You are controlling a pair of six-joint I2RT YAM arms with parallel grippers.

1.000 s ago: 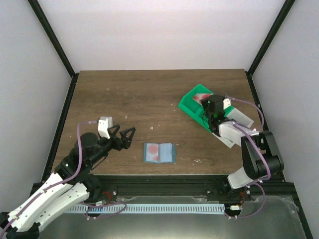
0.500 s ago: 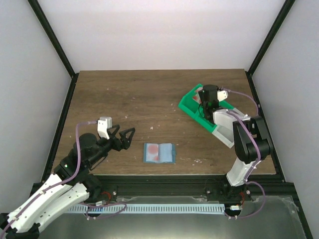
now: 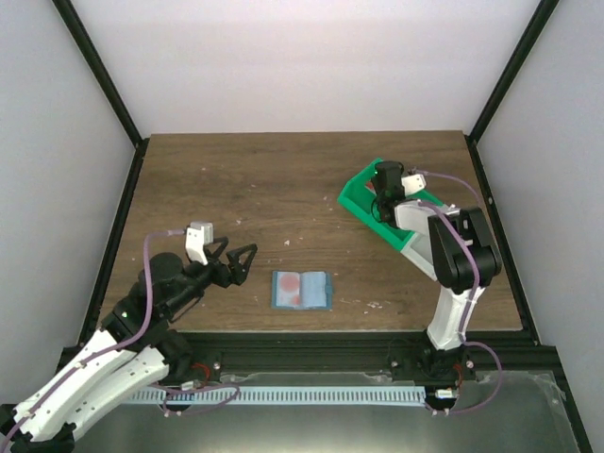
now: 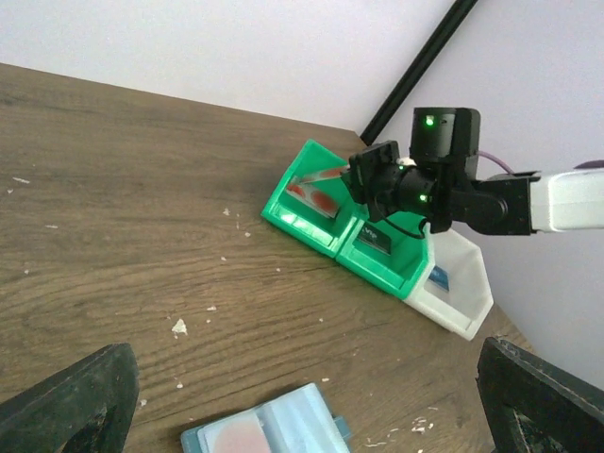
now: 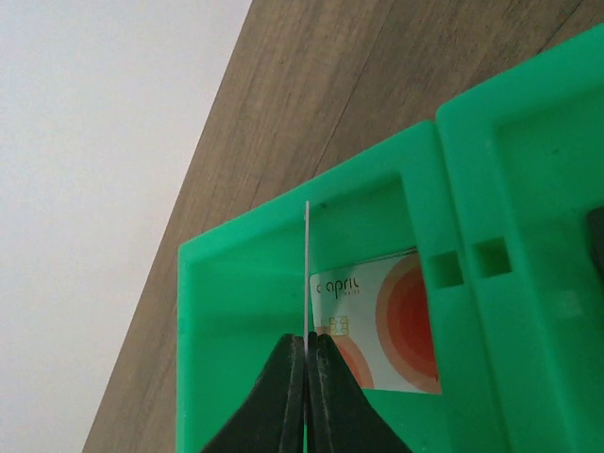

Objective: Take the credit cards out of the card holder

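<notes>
Right claw (image 5: 305, 357) pinching edge-on card (image 5: 308, 269), "april" card (image 5: 382, 321) in green bin (image 5: 236, 311) below, left claw (image 3: 247, 261) spread, empty

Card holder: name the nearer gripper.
Left. The left gripper is open, well above the table, to the left of the card holder; the right gripper is away over the green bin, pinching a credit card.

top: high, whole table (image 3: 245, 189) | left wrist: low, mid-range, faces green bin (image 4: 300, 226) | right wrist: close over same bin
</notes>
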